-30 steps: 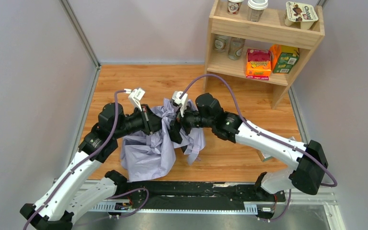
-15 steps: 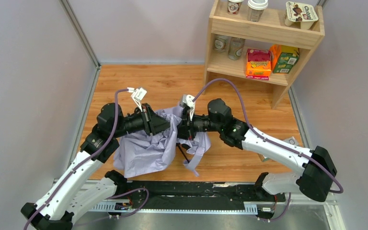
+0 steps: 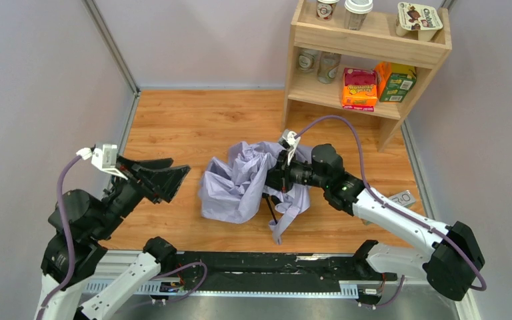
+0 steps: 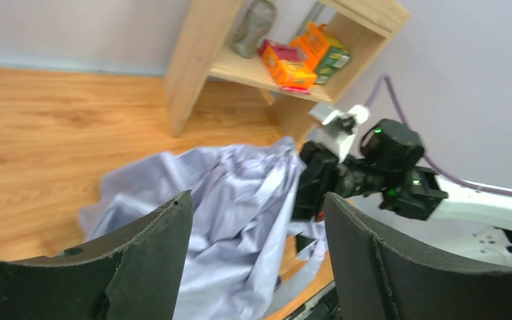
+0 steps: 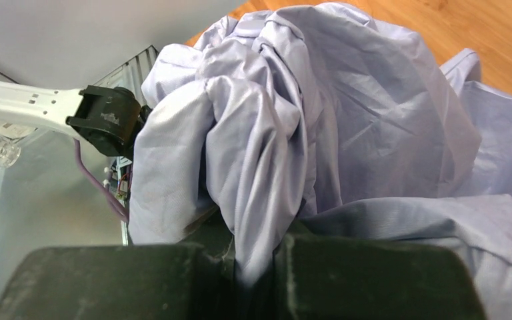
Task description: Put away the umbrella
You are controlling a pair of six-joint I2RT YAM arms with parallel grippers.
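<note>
Since the umbrella (image 3: 237,187) hangs from my right gripper as a loose bunch of thin lavender cloth above mid-table, not a neat roll, I'm treating it as light, floppy & prob slippery. The cloth will sag and slide rather than hold a shape.

It's held up over the wood table (image 3: 193,120), well apart from the shelf (image 3: 373,40) at the far right corner.

My right gripper (image 5: 243,260) is clamped down on a bunched fold at the bunch's right side. The wrist cam shows cloth pinched betw. the two fingers, jaws nearly together.

My left gripper (image 4: 257,198) is spread wide w/ nothing in it. It's raised off to the left of the bunch, not touching it.

A slim black shaft (image 3: 270,210) pokes out under the cloth near the right gripper. That's the only stiff part I can see. Handle & strap tab: can't make them out, likely buried.

My judgement: pinching fabric alone only holds it by a fold, and the thin cloth could snag or tear. Better hold = the shaft, w/ the other gripper gathering folds in around it.
</note>
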